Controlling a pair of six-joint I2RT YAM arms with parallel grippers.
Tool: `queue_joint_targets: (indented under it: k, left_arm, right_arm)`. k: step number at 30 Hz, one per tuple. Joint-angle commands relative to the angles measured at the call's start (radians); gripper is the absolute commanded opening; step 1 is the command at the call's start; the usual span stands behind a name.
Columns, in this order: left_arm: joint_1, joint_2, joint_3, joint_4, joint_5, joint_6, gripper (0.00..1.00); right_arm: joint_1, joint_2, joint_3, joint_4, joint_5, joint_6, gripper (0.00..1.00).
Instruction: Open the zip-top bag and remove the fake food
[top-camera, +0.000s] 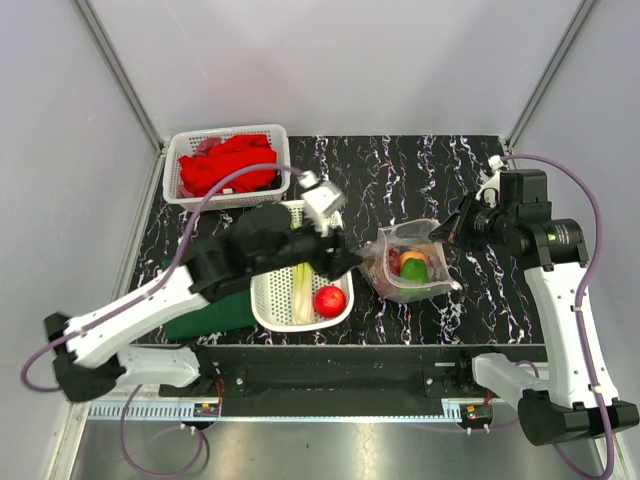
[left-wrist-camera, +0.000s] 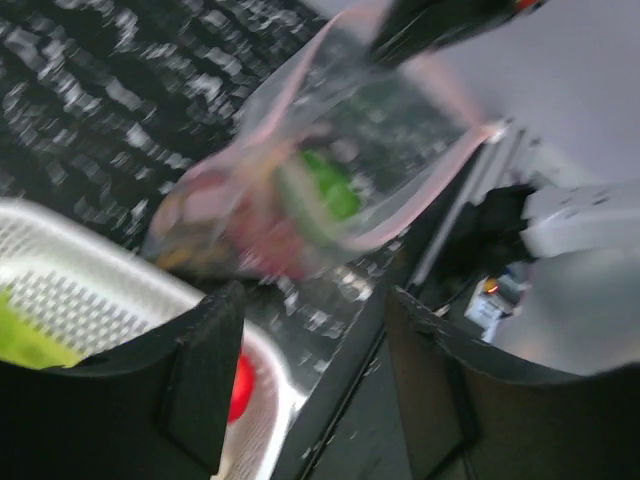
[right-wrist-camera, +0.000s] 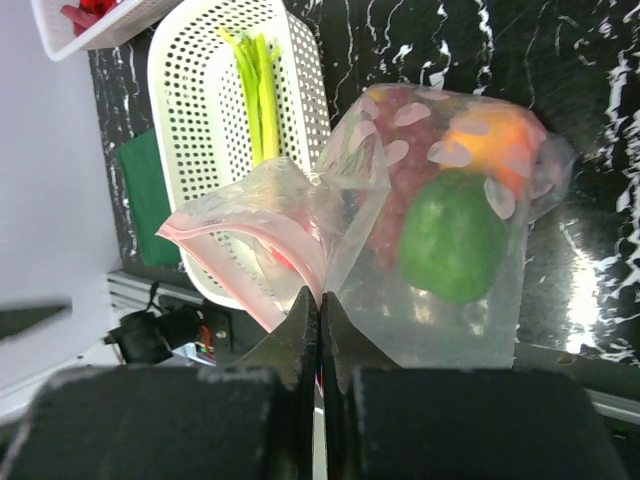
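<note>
Pinching the clear crinkly plastic zip-top bag (right-wrist-camera: 455, 315) just right of the white perforated oval basket (top-camera: 268, 296), the right gripper (right-wrist-camera: 320, 305) has jaws clamped; the left gripper (left-wrist-camera: 315, 300) shows jaws apart, empty.

- Showed white link shells with black joint housings on left arm (top-camera: 130, 310) and right arm (top-camera: 565, 300).
- Carried one purple cable (top-camera: 590, 197) per arm.
- Ended in black blocky fingers (left-wrist-camera: 190, 390).

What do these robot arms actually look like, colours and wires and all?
The left arm and right arm have white shells and chunky black joints. The left gripper and right gripper are black, each with two fingers. A purple cable loops beside each arm.
</note>
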Motion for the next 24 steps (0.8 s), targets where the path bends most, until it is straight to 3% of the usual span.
queue_joint_targets:
  k: [1, 4, 8, 20, 24]
  left_arm:
    - [-0.099, 0.213, 0.226, 0.162, 0.004, -0.054, 0.51]
    - [-0.105, 0.362, 0.341, 0.128, 0.017, -0.066, 0.37]
    - [-0.125, 0.439, 0.371, 0.132, -0.050, -0.054, 0.30]
    - [-0.174, 0.545, 0.305, 0.251, -0.222, -0.022, 0.18]
    - [-0.175, 0.583, 0.290, 0.243, -0.213, -0.054, 0.18]
  right_arm:
    - [0.003, 0.002, 0.003, 0.016, -0.077, 0.075, 0.00]
    - [0.003, -0.005, -0.011, 0.026, -0.076, 0.135, 0.00]
    - [0.003, -0.013, 0.007, 0.013, -0.028, 0.193, 0.00]
    - [0.003, -0.067, -0.033, 0.092, 0.016, 0.473, 0.00]
    - [0.003, -0.085, -0.047, 0.100, 0.054, 0.503, 0.00]
